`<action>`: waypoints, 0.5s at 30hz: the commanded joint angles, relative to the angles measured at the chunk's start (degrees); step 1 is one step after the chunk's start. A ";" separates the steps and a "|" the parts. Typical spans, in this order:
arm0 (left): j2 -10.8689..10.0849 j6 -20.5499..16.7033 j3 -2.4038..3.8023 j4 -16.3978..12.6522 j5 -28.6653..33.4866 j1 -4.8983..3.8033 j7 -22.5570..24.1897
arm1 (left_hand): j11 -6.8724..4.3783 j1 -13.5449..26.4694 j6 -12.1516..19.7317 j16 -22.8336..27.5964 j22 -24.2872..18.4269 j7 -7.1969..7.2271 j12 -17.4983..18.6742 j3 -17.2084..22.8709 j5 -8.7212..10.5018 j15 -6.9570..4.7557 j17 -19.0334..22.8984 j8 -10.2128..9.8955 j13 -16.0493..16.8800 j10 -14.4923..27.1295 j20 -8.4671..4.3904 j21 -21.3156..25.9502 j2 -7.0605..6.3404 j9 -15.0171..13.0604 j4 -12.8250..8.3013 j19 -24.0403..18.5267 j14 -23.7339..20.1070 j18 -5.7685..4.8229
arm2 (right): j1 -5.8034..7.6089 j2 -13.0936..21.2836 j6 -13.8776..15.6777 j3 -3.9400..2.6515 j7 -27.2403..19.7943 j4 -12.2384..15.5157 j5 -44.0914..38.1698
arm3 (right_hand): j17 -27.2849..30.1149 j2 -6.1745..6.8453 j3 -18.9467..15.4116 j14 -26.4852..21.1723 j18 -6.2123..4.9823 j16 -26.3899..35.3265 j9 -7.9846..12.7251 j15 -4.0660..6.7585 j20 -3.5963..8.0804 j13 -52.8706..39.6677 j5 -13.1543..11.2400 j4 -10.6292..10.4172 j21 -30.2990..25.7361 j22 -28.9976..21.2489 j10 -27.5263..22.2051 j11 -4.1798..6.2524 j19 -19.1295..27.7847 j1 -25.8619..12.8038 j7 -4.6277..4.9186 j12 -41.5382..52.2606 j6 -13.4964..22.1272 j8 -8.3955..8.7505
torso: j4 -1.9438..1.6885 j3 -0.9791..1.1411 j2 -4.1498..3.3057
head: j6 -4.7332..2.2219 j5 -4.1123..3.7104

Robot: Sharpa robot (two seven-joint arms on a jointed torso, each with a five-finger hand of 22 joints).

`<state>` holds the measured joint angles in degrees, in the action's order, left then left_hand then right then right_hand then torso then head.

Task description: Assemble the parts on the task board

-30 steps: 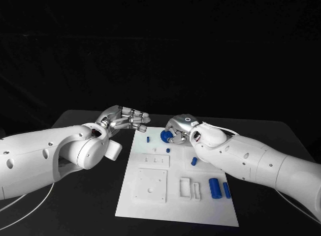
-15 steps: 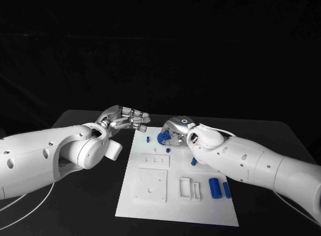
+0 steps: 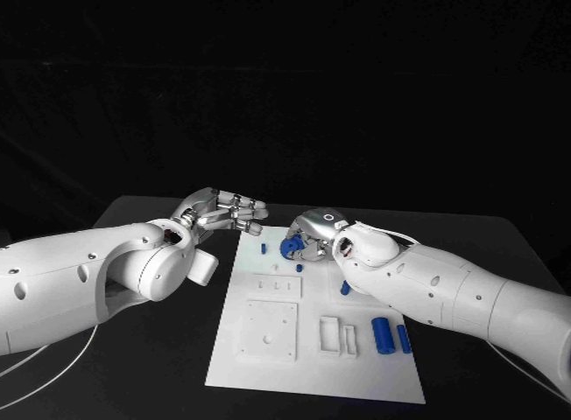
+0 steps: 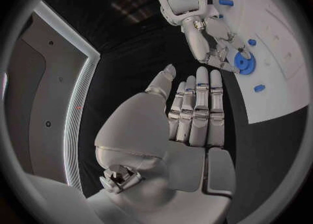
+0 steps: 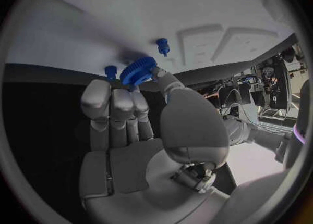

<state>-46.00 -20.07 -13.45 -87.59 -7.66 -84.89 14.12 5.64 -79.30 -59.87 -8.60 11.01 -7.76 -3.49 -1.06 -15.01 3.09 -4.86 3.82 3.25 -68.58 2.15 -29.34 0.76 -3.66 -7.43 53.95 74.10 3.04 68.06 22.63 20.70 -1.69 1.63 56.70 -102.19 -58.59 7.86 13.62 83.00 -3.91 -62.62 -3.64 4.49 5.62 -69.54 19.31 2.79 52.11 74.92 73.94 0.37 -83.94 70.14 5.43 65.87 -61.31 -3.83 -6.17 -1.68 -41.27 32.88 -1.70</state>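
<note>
Black table [image 3: 147, 210] carries the white board [image 3: 362, 367], where the right hand [image 3: 313, 236] pinches a blue gear [image 3: 292, 244] near the board's upper edge, the left hand [image 3: 222, 213] hovers empty with fingers extended, and blue cylinders [image 3: 384, 335] lower right seem unplaced, with open room mid-board.

— Any writing, labels or numbers you can read?

— None. The task board [image 3: 313, 372] carries no legible print or markings, and the blue parts on it are plain.

— And the arms?

— No brand, number or sign can be read on the white arm shells or on either hand.
</note>
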 commanded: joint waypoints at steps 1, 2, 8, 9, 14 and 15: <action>0.13 0.74 0.05 -0.04 -0.17 -0.20 0.38 | 0.12 0.33 0.34 0.38 -0.09 -0.10 0.15 -0.34 -0.17 0.21 -0.02 -0.13 0.09 0.44 0.13 -0.30 0.20 -0.02 0.03 0.09 0.24 0.05 | -0.12 0.16 -1.39 0.08 0.26 -0.42 0.02 | 0.06 0.00 -0.53 -0.09 -0.90 0.31 0.07 -0.07 -0.08 0.16 -0.13 -0.18 -0.20 6.34 -0.30 0.08 -2.55 0.32 0.05 -0.26 0.83 0.27 | -0.01 0.04 -0.03 | -0.10 -0.14; 0.12 0.74 0.05 -0.04 -0.17 -0.20 0.37 | 0.12 0.33 0.34 0.38 -0.09 -0.10 0.15 -0.34 -0.17 0.21 -0.02 -0.13 0.09 0.44 0.13 -0.30 0.20 -0.02 0.03 0.09 0.24 0.05 | -0.12 0.18 -1.30 0.08 0.32 -0.52 0.06 | 0.07 -0.14 -0.55 -0.10 -0.91 0.33 0.09 -0.09 -0.08 0.20 -0.04 -0.33 -0.27 6.32 -0.32 0.03 -2.54 0.26 0.09 -0.29 0.84 0.30 | -0.01 0.04 -0.03 | -0.12 -0.18; 0.17 0.79 0.05 -0.02 -0.17 -0.19 0.36 | 0.12 0.33 0.34 0.38 -0.09 -0.10 0.15 -0.34 -0.17 0.21 -0.02 -0.13 0.09 0.44 0.13 -0.30 0.20 -0.02 0.03 0.09 0.24 0.05 | -0.12 0.22 0.06 0.08 0.99 -1.05 0.13 | 0.05 -0.31 2.53 -0.10 -1.05 0.37 0.09 -0.17 -0.21 0.27 -1.35 -0.26 -0.28 6.33 -0.43 -0.05 -2.55 0.62 0.28 -0.24 0.67 0.30 | 0.02 0.04 -0.01 | -0.33 -0.27; 0.17 0.80 0.05 -0.01 -0.17 -0.19 0.36 | 0.12 0.33 0.34 0.38 -0.09 -0.10 0.15 -0.34 -0.17 0.21 -0.02 -0.13 0.09 0.44 0.13 -0.30 0.20 -0.02 0.03 0.09 0.24 0.05 | -0.12 0.23 0.32 0.08 1.09 -1.08 0.11 | -0.01 -0.39 3.65 -0.09 -1.07 0.33 0.10 -0.17 -0.19 0.26 -1.91 0.11 -0.24 6.34 -0.43 -0.08 -2.56 0.95 0.32 -0.20 0.66 0.31 | 0.00 0.04 -0.02 | -0.34 -0.27; 0.20 0.83 0.05 0.02 -0.17 -0.19 0.37 | 0.12 0.33 0.34 0.38 -0.09 -0.10 0.15 -0.34 -0.17 0.21 -0.02 -0.13 0.09 0.44 0.13 -0.30 0.20 -0.02 0.03 0.09 0.24 0.05 | -0.14 0.25 1.50 0.08 1.52 -1.08 -0.15 | -0.05 0.17 8.36 -0.10 -1.11 0.34 0.10 -0.18 -0.22 0.30 -3.04 1.95 -0.15 6.35 -0.48 -0.10 -2.53 0.42 0.40 -0.10 0.47 0.30 | -0.04 0.03 -0.02 | -0.37 -0.29; 0.21 0.84 0.05 0.03 -0.17 -0.19 0.37 | 0.12 0.33 0.34 0.38 -0.09 -0.10 0.15 -0.34 -0.17 0.21 -0.02 -0.13 0.09 0.44 0.13 -0.30 0.20 -0.02 0.03 0.09 0.24 0.05 | -0.14 0.26 1.62 0.08 1.55 -1.07 -0.17 | -0.07 0.18 8.90 -0.09 -1.10 0.33 0.10 -0.17 -0.21 0.29 -2.94 2.34 -0.04 6.38 -0.48 -0.08 -2.56 0.39 0.39 -0.06 0.39 0.32 | -0.05 0.03 -0.01 | -0.37 -0.29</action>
<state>-45.94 -20.03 -13.46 -87.51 -7.66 -84.89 14.11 5.64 -79.30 -59.87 -8.60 10.98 -7.77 -3.49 -1.06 -15.01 3.09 -4.86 3.82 3.25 -68.59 2.15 -29.34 0.75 -3.66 -7.43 53.95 74.10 3.05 67.99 22.79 21.53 -1.65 2.09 55.75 -101.83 -58.59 7.56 22.08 83.00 -3.91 -62.62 -3.44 4.49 5.62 -69.30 16.42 4.96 52.11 74.91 73.79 0.28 -83.94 70.44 5.64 65.86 -60.65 -3.26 -6.17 -1.64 -41.28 32.51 -1.99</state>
